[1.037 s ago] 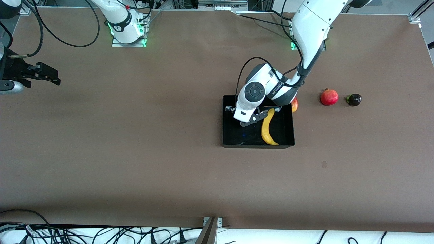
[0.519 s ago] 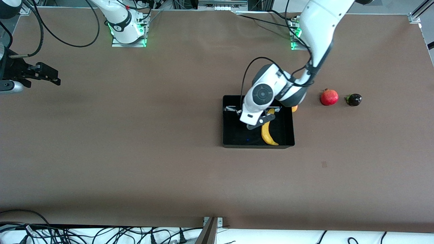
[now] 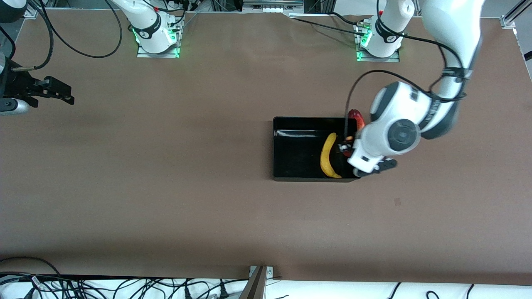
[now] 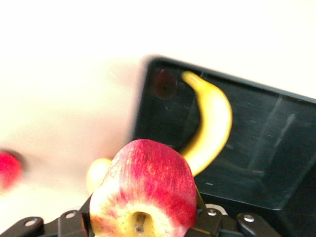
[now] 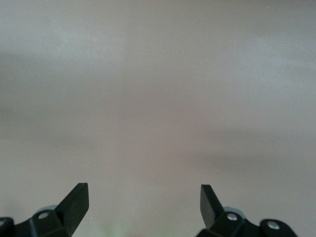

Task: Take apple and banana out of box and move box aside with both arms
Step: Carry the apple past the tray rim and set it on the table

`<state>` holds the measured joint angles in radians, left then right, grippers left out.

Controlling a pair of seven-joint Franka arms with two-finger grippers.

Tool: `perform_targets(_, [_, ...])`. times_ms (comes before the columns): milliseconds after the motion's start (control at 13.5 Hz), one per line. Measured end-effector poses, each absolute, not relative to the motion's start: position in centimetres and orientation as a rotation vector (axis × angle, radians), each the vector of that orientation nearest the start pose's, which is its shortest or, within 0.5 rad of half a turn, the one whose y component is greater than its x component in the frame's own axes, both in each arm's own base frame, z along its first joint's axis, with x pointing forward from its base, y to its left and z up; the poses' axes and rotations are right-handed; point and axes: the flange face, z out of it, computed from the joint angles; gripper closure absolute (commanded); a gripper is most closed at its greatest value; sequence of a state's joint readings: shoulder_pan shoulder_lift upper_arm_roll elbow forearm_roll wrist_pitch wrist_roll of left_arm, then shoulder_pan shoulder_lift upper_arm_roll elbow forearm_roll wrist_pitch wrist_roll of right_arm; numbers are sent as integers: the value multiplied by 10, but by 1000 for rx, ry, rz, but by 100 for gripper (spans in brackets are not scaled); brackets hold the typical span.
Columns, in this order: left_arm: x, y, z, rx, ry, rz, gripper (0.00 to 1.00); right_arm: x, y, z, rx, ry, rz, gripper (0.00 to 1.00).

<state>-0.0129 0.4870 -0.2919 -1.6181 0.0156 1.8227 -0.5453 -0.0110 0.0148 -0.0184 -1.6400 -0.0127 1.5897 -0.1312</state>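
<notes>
Left gripper (image 4: 143,224) clamps the apple (image 4: 145,190) in the air over the box (image 3: 291,166) wall at the left arm's end; the banana (image 3: 328,155) lies inside. Right gripper (image 5: 143,200) waits wide open, empty. Risk: released here, the apple rolls back in.

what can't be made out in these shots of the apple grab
- Front view: the left gripper and most of the apple it holds are hidden under the left arm's wrist.
- Front view: the pomegranate and dark fruit are covered by that arm.
- Left wrist view: table and red fruit beside the box are blurred.
</notes>
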Motion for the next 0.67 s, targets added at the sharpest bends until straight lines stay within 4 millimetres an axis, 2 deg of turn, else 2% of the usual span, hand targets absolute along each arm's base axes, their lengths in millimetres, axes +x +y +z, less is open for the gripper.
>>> perform_targets(222, [644, -79, 330, -3065, -205, 402, 100, 557, -18, 585, -3143, -161, 104, 0])
perform_targets(370, [654, -34, 322, -3069, -126, 353, 100, 557, -18, 585, -3143, -161, 104, 0])
perform_targets(519, [664, -9, 303, -3066, -69, 285, 100, 557, -18, 585, -3143, -161, 104, 0])
perform_targets(667, [674, 0, 270, -3058, -33, 216, 100, 557, -18, 585, -3143, -161, 104, 0])
